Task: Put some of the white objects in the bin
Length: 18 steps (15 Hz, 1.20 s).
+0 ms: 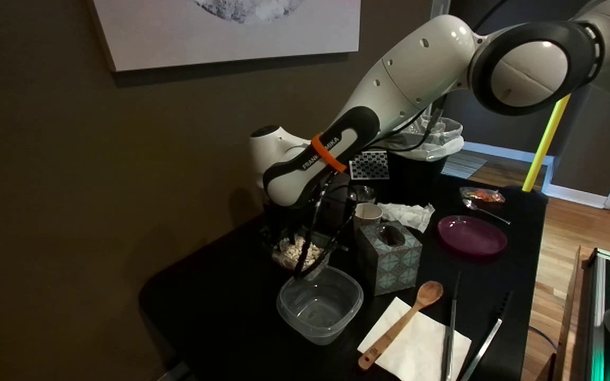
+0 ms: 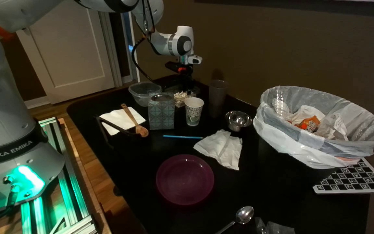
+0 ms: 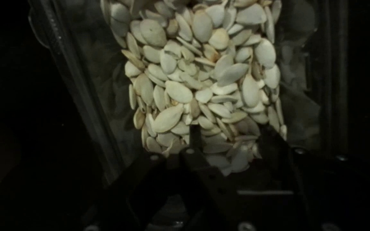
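Observation:
The white objects [image 3: 178, 91] are a heap of pale, flat seeds in a clear plastic tub [image 3: 82, 93]. The heap also shows in both exterior views [image 1: 313, 256] [image 2: 179, 99]. My gripper [image 3: 231, 131] points down at the near end of the heap. Its two dark fingers stand apart, with seeds between and below them; the tips touch or dip into the seeds. In the exterior views, the gripper is dark and partly hidden above the tub [image 2: 186, 78]. The bin [image 2: 284, 143] is black with a whitish bag over its rim and holds rubbish. It also shows behind the arm [image 1: 421, 151].
An empty clear tub [image 1: 320, 312] stands beside the seed tub. A tissue box [image 1: 392, 259], paper cup [image 2: 194, 111], tall dark cup [image 2: 218, 96] and metal bowl [image 2: 238, 121] stand near. A wooden spoon [image 1: 403, 325], crumpled tissue [image 2: 221, 148] and purple plate [image 2: 185, 179] lie on the table.

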Each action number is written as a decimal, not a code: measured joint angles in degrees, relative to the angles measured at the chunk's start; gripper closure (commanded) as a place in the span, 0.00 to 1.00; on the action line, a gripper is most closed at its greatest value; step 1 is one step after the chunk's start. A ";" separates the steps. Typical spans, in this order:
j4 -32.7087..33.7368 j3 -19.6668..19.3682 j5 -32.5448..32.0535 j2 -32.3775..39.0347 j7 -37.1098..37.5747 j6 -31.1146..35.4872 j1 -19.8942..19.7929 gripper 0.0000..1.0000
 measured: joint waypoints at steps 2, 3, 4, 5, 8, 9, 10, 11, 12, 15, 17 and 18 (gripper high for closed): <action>0.13 0.00 0.03 0.01 0.00 -0.28 0.06 0.96; 0.15 -0.01 0.04 0.01 0.00 -0.30 0.08 1.00; 0.15 -0.01 0.06 0.01 0.00 -0.33 0.10 1.00; 0.16 -0.01 0.08 0.01 0.00 -0.38 0.13 1.00; 0.31 -0.04 0.08 0.00 0.00 -0.42 0.20 0.98; 0.50 -0.09 0.08 -0.03 0.00 -0.43 0.28 0.98; 0.79 -0.22 0.08 -0.12 0.00 -0.44 0.43 0.98; 1.08 -0.35 0.08 -0.31 0.00 -0.47 0.63 0.98; 1.28 -0.44 0.08 -0.62 0.02 -0.61 0.81 0.98; 1.32 -0.81 0.07 -2.57 0.07 -1.98 1.61 0.98; 1.04 -1.34 0.02 -4.53 0.09 -3.25 2.32 0.98; 0.77 -1.57 -0.01 -5.60 0.13 -3.68 2.60 0.98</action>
